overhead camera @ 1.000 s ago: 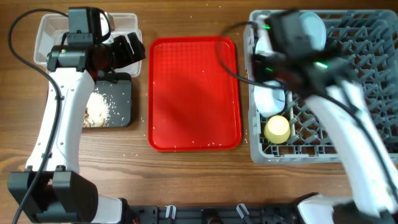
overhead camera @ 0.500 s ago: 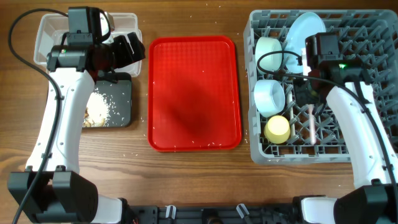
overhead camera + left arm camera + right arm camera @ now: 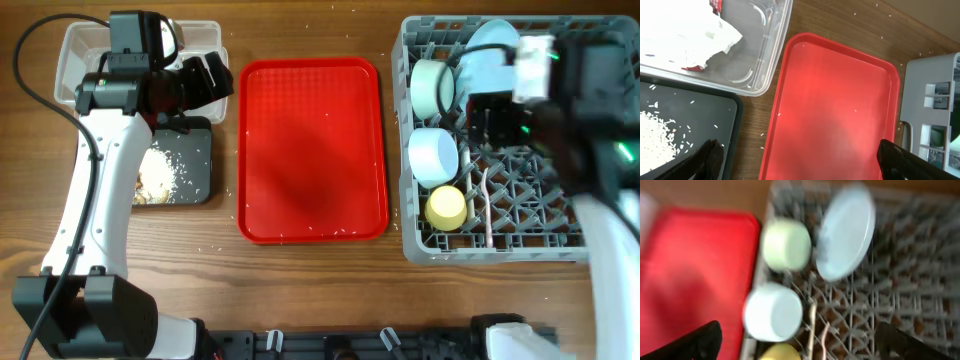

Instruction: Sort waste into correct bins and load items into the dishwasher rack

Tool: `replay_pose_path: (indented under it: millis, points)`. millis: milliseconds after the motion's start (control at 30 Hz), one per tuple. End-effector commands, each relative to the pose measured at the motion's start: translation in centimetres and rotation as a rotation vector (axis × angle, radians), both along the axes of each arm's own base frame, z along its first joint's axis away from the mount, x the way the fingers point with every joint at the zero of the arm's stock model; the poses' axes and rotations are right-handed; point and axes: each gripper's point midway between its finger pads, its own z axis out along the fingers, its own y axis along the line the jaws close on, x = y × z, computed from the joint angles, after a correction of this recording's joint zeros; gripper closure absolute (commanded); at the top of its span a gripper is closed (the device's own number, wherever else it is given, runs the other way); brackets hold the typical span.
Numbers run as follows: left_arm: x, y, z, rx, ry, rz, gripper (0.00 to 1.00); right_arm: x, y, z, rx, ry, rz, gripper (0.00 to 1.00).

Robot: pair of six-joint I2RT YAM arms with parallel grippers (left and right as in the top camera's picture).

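Showing the sorting table near what is judged to be the end of the task. At the right of the overhead view the dishwasher rack [image 3: 480,250] is seen loaded. The pale blue plate [image 3: 490,50] is stood on edge at the top, and the pale green bowl [image 3: 432,87] and pale blue bowl [image 3: 433,155] are laid on their sides below it. The yellow cup [image 3: 447,208] is set lowest, with the white cutlery [image 3: 487,205] dropped among the pegs just beside it.

At upper left, the napkin [image 3: 685,35] and wrapper [image 3: 690,67] are held in the clear tub [image 3: 770,60]. The crumbs [image 3: 160,170] are spread in the black tray [image 3: 200,150]. Only specks are left on the red tray [image 3: 312,150] in the centre.

The crockery is judged stiff, smooth and probably slippery, so a pinch across a rim is advised. The cutlery is thin and light and is best taken by the handle. The napkin is soft and can be gripped anywhere, whereas the crumbs cannot be pinched.

The left gripper [image 3: 799,152] is held wide and empty above the tub edge. The right gripper [image 3: 797,332], though blurred, is likewise spread wide with nothing between its fingers above the rack.
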Motion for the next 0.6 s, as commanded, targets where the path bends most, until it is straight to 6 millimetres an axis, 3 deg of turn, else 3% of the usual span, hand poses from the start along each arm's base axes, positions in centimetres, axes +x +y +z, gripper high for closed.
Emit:
replay_pose_path:
  millis: [0, 67, 167, 267, 367, 500, 567]
  points:
    - [0.2, 0.3, 1.0, 0.007, -0.027, 0.003, 0.0, -3.8, 1.2, 4.5, 0.069, -0.134, 0.051, 0.0]
    - [0.2, 0.3, 1.0, 0.007, -0.027, 0.003, 0.0, -5.5, 1.1, 5.8, 0.071, -0.18, 0.052, 0.0]
    - [0.2, 0.3, 1.0, 0.007, -0.027, 0.003, 0.0, -8.6, 0.4, 5.4, 0.053, -0.148, 0.031, 0.0]
    - [0.2, 0.3, 1.0, 0.007, -0.027, 0.003, 0.0, -10.1, -1.2, 5.5, 0.073, -0.152, -0.11, 0.0]
    - [0.2, 0.3, 1.0, 0.007, -0.027, 0.003, 0.0, -9.8, -1.2, 5.3, 0.088, -0.168, -0.122, 0.0]
    - [0.2, 0.3, 1.0, 0.007, -0.027, 0.003, 0.0, -7.7, -0.6, 4.7, 0.117, -0.287, -0.095, 0.0]
    - [0.2, 0.3, 1.0, 0.007, -0.027, 0.003, 0.0, -6.9, -0.3, 3.1, 0.138, -0.362, -0.077, 0.0]
